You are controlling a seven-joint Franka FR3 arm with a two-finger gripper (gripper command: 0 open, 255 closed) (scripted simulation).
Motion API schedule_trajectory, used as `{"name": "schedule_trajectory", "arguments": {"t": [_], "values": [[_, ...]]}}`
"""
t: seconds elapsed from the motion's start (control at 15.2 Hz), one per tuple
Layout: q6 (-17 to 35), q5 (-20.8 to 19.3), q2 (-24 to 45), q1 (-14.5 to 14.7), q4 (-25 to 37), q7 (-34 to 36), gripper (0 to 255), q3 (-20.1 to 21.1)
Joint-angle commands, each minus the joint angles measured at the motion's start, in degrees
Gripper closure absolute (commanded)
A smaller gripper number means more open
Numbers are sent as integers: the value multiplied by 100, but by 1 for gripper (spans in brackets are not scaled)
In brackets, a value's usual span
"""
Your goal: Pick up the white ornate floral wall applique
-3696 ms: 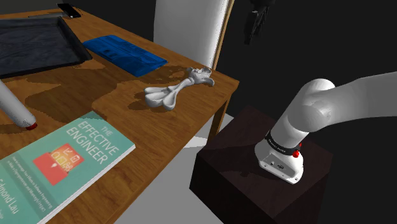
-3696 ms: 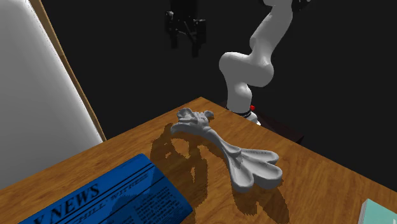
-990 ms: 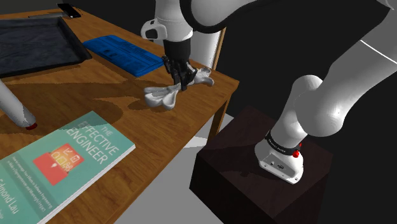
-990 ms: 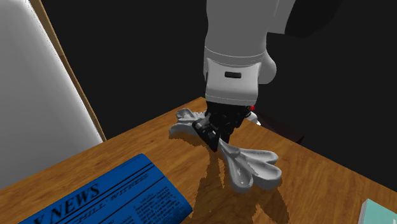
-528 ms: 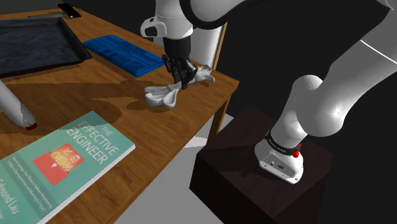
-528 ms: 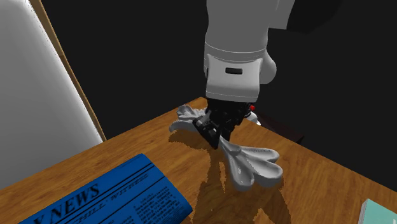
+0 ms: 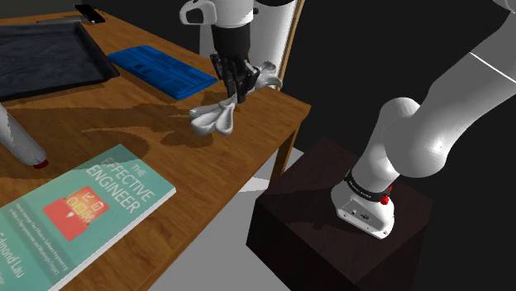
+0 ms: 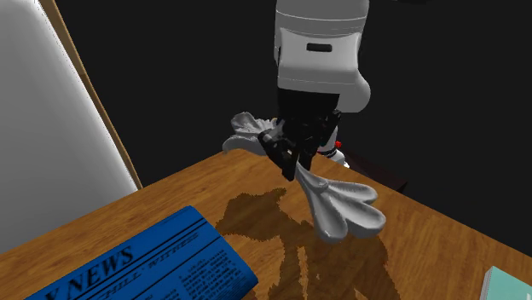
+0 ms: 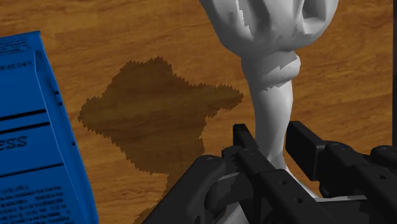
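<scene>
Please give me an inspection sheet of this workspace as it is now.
Surface: wooden table, shadow under the applique.
Job's things: white applique, held by its narrow stem, tilted, appears clear of the table.
Clutter: blue newspaper, teal book, dark tray, phone, white tube with red tip.
Grippers: gripper shut on the applique.
Cables: nothing seen.
Surroundings: white panel behind table, dark stand, black area.
</scene>
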Motion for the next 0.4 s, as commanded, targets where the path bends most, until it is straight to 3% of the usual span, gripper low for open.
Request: {"name": "schedule_trajectory", "arguments": {"t": [0.0,0.33], "values": [[-159,-1,-3,-2,156,-7,255,-3],[-402,-1,-10,-5,392,-18,255,-8]]}}
